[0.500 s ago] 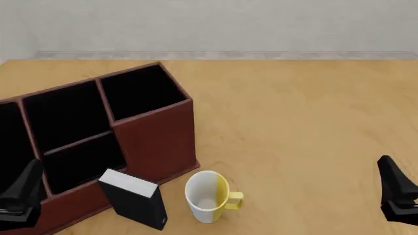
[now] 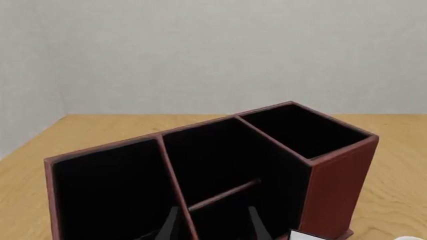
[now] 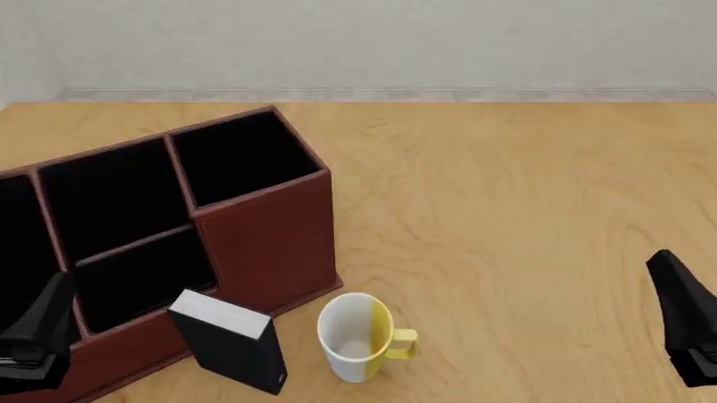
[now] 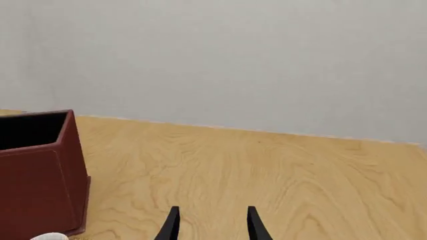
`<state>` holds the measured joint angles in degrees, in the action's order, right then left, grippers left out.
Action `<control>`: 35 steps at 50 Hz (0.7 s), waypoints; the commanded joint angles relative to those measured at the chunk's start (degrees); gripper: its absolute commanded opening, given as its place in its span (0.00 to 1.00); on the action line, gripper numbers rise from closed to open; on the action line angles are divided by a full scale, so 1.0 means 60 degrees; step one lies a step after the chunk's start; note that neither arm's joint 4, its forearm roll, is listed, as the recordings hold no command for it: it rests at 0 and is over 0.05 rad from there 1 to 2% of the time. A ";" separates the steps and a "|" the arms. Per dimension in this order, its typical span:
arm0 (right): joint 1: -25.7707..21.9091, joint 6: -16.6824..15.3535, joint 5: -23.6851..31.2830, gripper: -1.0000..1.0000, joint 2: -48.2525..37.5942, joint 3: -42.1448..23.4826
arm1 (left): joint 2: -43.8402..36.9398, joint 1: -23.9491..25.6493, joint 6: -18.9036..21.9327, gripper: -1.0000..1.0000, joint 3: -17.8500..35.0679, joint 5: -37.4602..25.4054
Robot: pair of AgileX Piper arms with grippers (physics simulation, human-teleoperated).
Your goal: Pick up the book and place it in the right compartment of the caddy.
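Observation:
The black book [image 3: 230, 340] with white page edges stands upright on the table just in front of the reddish-brown caddy [image 3: 269, 243]; a white corner of the book [image 2: 308, 235] also shows in the left wrist view. The caddy's right compartment [image 3: 241, 155] is an open black well. My left gripper [image 3: 50, 306] hovers at the near left, in front of the caddy's divided section, and is open [image 2: 213, 230] with nothing between its fingers. My right gripper [image 3: 672, 285] stays far to the right over bare table, also open [image 4: 212, 227] and holding nothing.
A white and yellow mug [image 3: 358, 336] stands right of the book, close to it. A crossbar [image 2: 223, 195] splits the caddy's middle section. A grey wall [image 3: 358, 42] closes off the table's far edge. Bare wood stretches right of the caddy.
The right gripper has shifted slightly at the near right edge. Book, mug, caddy and left gripper have not moved.

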<state>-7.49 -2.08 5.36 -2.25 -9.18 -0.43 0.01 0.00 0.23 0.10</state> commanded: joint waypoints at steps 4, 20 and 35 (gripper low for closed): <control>-0.1855 -0.0205 -0.0063 1.00 -0.1357 -0.1163 | -0.0003 0.0000 -0.0002 1.00 0.0003 0.0001; -0.4028 -0.0964 -0.2063 1.00 -0.4584 -0.1352 | -0.0004 0.0000 0.0002 1.00 0.0003 0.0001; -0.5038 -0.1069 -0.3764 1.00 -0.6647 -0.1218 | -0.0005 -0.0001 0.0000 1.00 0.0002 0.0001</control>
<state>-33.10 -7.84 -11.22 -34.00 -16.33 -0.45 0.01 0.00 0.24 0.11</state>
